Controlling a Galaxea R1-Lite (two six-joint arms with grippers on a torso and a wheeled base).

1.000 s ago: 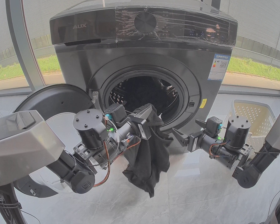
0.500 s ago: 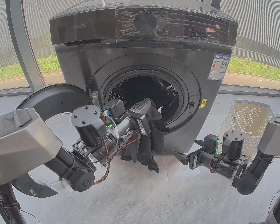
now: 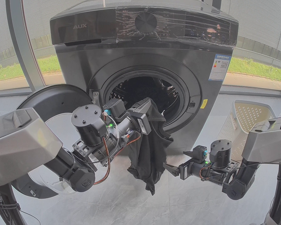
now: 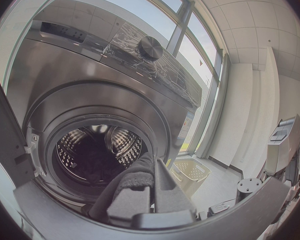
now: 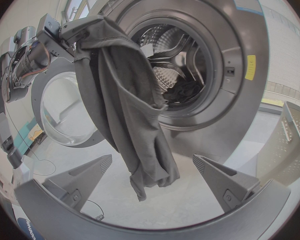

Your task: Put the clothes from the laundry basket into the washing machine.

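A dark grey washing machine [image 3: 140, 53] stands in front of me with its round door [image 3: 53, 100] swung open to the left. My left gripper [image 3: 146, 105] [image 4: 153, 165] is at the lower rim of the drum opening [image 3: 143, 89], shut on a black garment [image 3: 150, 150] [image 5: 123, 94]. The garment hangs outside the drum, down toward the floor. Other dark clothes [image 5: 183, 90] lie inside the drum. My right gripper [image 3: 178, 161] [image 5: 151, 159] is open, low above the floor, just right of the garment's lower end and not touching it.
A white perforated laundry basket [image 3: 249, 119] [image 5: 290, 144] stands on the floor right of the machine. The open door takes up the left side. Pale tiled floor spreads in front of the machine.
My right gripper has dropped and moved left toward the garment's hanging end. The garment bunched up near the opening half a second ago and now hangs long again. The left gripper rose slightly.
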